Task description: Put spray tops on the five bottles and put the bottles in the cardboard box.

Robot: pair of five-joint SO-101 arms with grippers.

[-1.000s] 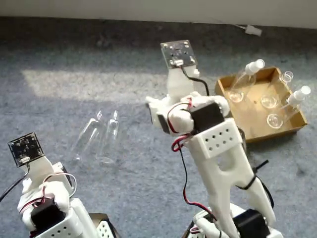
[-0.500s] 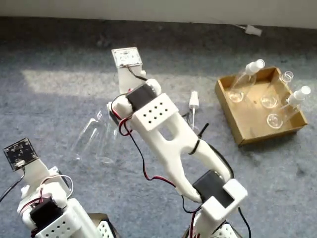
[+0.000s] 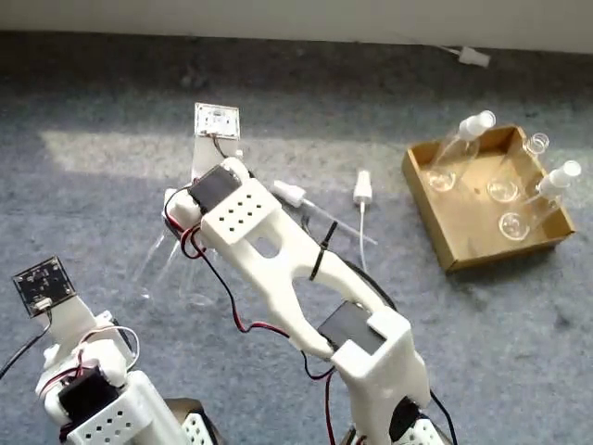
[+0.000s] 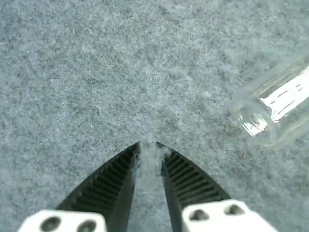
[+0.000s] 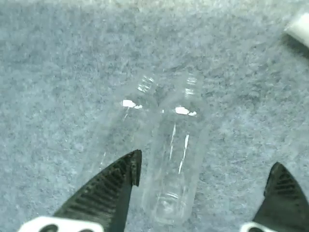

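My right gripper (image 5: 206, 162) hangs wide open and empty over 2 capless clear bottles (image 5: 176, 145) lying touching on the carpet (image 5: 48, 58); risk: 1 finger lands on the neighbour, rolling both away.

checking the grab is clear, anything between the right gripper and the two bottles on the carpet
Nothing visible. The open right gripper hangs over the two bottles, lying side by side on the carpet.
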